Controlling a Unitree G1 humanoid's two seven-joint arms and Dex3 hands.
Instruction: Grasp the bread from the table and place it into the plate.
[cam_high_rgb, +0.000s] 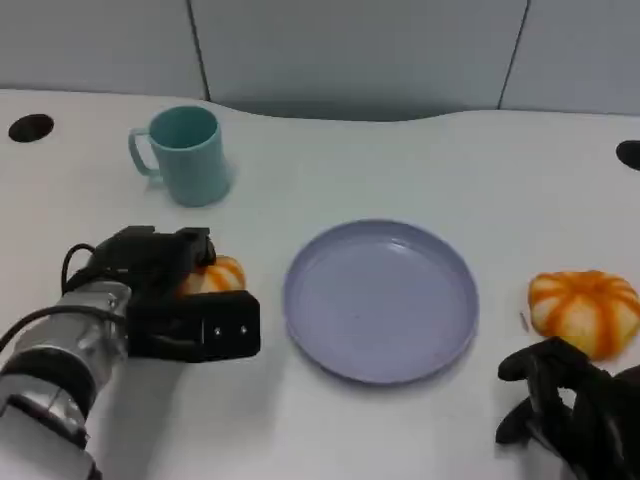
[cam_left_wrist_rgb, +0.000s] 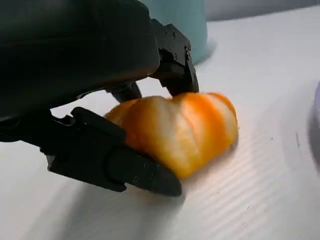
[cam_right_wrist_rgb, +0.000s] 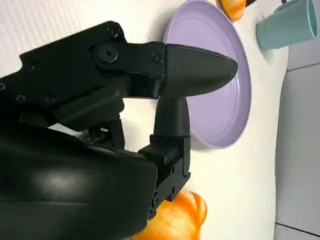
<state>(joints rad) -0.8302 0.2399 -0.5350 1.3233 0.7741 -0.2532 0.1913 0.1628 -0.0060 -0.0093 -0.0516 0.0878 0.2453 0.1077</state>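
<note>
— Where was the orange-and-white striped bread roll (cam_left_wrist_rgb: 175, 132)?

— On the white table (cam_high_rgb: 400, 160), left of the round lilac plate (cam_high_rgb: 380, 300), pinched between the left hand's (cam_high_rgb: 175, 300) black fingers (cam_left_wrist_rgb: 115, 165).

— And the risks?

— The soft roll could squash or slip free. The right hand (cam_high_rgb: 570, 405) hung loose, grasping nothing.

— Any writing?

— None was legible
</note>
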